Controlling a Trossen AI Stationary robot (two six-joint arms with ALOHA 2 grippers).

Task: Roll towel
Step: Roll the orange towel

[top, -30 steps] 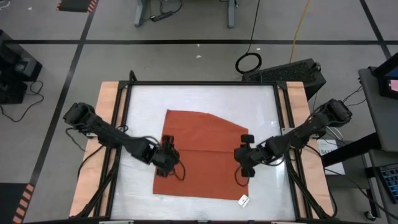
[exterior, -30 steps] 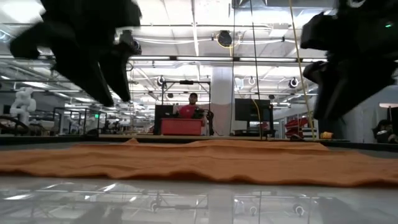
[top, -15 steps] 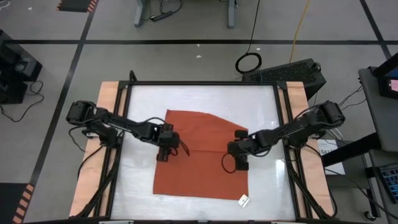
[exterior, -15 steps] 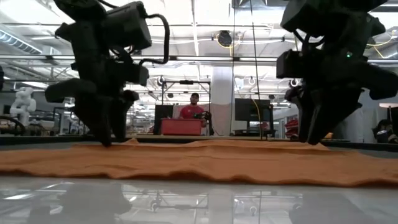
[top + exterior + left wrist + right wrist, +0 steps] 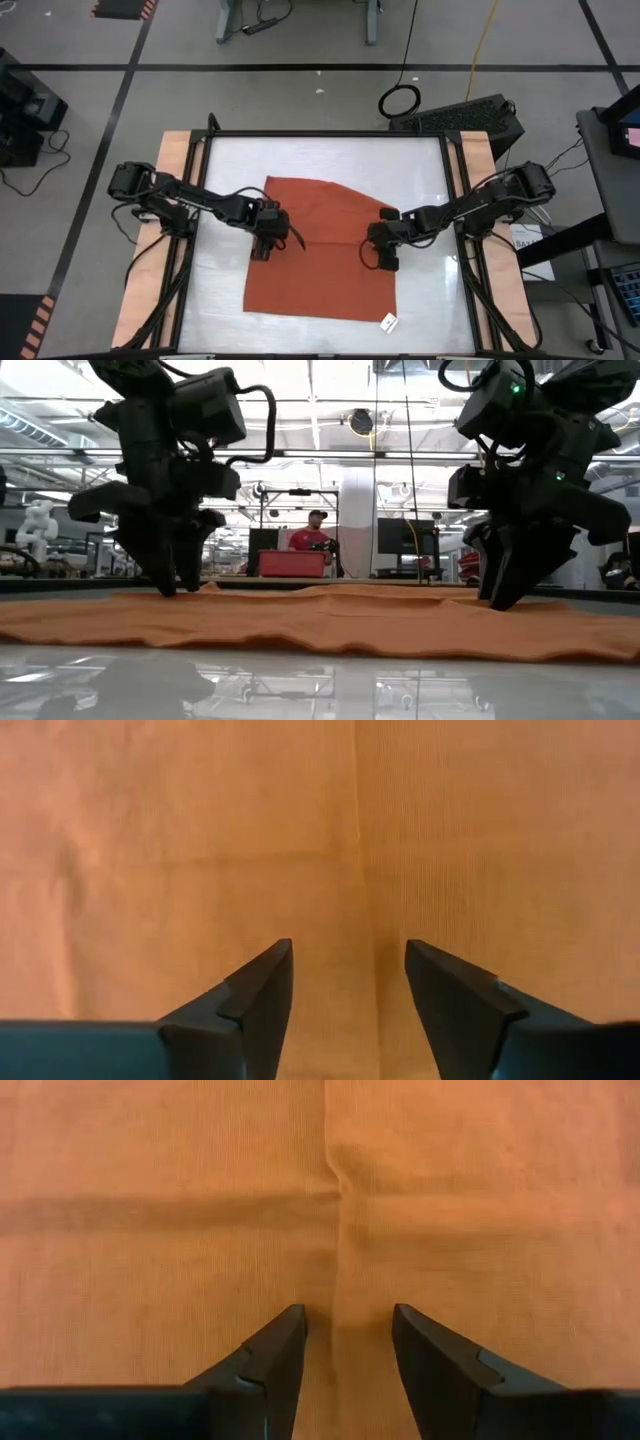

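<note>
The rust-orange towel [image 5: 325, 245] lies spread flat on the white tabletop [image 5: 320, 160], with low wrinkles across it [image 5: 320, 620]. My left gripper [image 5: 266, 243] stands open over the towel near its left edge, pointing steeply down. A crease [image 5: 358, 850] runs on the cloth between its fingers. My right gripper [image 5: 385, 255] stands open over the towel near its right edge, also pointing down, with a crease [image 5: 335, 1200] between its fingers. In the low view both sets of fingertips [image 5: 178, 588] [image 5: 497, 600] reach down to the cloth's surface. My left gripper has its open fingertips [image 5: 270, 970] down at the flat cloth a little in from the left edge. I cannot tell whether they touch it. My right gripper has its open fingertips [image 5: 285, 1335] down at the flat cloth a little in from the right edge. Whether they touch does not show.
A small white tag [image 5: 391, 322] lies by the towel's near right corner. Black frame rails [image 5: 200, 200] and wooden side boards [image 5: 175, 200] border the table. Bare white tabletop lies beyond the towel's far edge. A person [image 5: 315, 535] sits far behind the table.
Both grippers have come down from above the towel to its surface. The left has gone toward the table's far edge. The right has gone a little toward the table's left. The towel has stayed flat but has slid slightly to the left.
</note>
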